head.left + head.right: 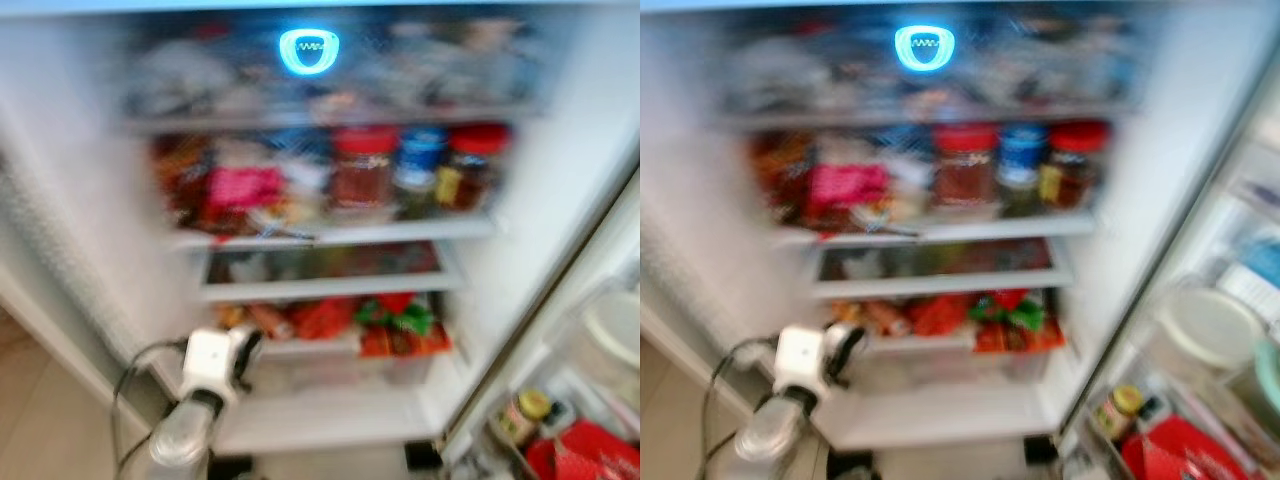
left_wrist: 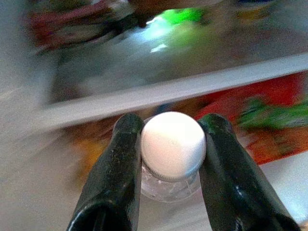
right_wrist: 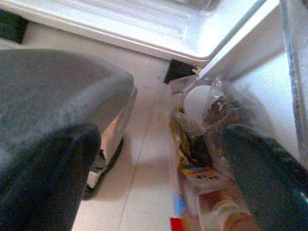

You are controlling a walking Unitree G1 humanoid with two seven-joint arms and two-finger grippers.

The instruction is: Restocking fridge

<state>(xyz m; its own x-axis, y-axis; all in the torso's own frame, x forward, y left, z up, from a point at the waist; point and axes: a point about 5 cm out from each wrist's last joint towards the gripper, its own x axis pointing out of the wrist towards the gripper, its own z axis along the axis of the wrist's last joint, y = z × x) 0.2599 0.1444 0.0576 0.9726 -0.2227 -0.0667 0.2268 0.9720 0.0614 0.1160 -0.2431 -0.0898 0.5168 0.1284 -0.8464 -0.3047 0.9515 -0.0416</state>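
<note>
left claw [image 2: 169, 159] clamps white-capped clear plastic bottle [image 2: 172, 147] | lower left, open white fridge [image 1: 560, 200] | right claw [image 3: 159, 178] spread, empty

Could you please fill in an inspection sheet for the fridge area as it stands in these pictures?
Surface: open fridge with white shelves, well filled; views blurred.
Job's things: clear bottle with a white cap, held in front of the lower shelves.
Clutter: red-lidded jars and a blue-lidded one on the middle shelf; pink packet to their left; red and green packets lower down; jars and a red pack in the door rack.
Grippers: left gripper shut on the bottle's cap; right gripper open, hanging low over the floor beside the door rack.
Cables: black cable looping by the left wrist.
Surroundings: pale tiled floor.
</note>
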